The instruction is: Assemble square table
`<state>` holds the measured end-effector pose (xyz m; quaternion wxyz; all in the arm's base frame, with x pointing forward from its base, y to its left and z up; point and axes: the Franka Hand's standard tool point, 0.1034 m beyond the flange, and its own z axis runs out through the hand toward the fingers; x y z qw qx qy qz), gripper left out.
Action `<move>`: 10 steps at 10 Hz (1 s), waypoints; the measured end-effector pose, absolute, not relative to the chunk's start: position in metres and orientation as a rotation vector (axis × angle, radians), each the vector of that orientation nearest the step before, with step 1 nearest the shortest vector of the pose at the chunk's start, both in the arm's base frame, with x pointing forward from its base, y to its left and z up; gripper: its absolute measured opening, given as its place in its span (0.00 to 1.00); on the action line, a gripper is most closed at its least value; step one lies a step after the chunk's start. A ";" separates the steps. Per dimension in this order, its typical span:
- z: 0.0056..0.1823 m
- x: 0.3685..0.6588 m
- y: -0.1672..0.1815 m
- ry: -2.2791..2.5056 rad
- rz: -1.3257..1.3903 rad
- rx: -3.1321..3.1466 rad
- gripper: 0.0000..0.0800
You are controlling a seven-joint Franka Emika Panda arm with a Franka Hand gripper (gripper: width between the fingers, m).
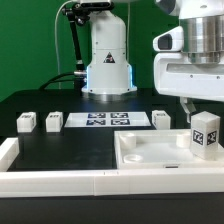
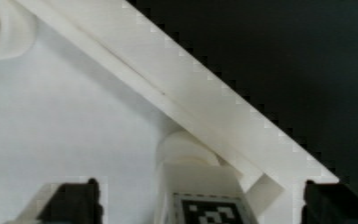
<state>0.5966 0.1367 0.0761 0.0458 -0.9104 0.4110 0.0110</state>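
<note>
Right between the fingers (image 2: 78,200) of the pincer (image 2: 194,202) I've got one tagged leg (image 2: 208,185) standing upright on the square tabletop (image 2: 69,110), close to its rim (image 2: 176,85). Gaps on both sides, so the pincer is spread wide, gripping nothing. Well away from the pincer, three more legs (image 1: 27,122) (image 1: 53,122) (image 1: 161,119) sit on the black table (image 1: 90,150).

The black table (image 1: 60,145) carries the marker board (image 1: 110,120), lying flat at mid-surface. The first leg block (image 1: 27,122) and the second leg block (image 1: 54,121) stand apart to the exterior view's left of it. The third leg block (image 1: 161,119) stands just beside its right end. The tray-like table top (image 1: 150,158) rests at the near right. The white border rails (image 1: 60,182) line the near and left edges.
</note>
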 end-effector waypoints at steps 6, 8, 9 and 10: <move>0.080 0.598 0.133 0.413 0.061 -3.029 0.81; 0.080 0.602 0.126 -0.040 0.015 -3.083 0.81; 0.080 0.603 0.125 -0.145 0.009 -3.084 0.81; 0.082 0.605 0.127 -0.310 0.001 -3.082 0.81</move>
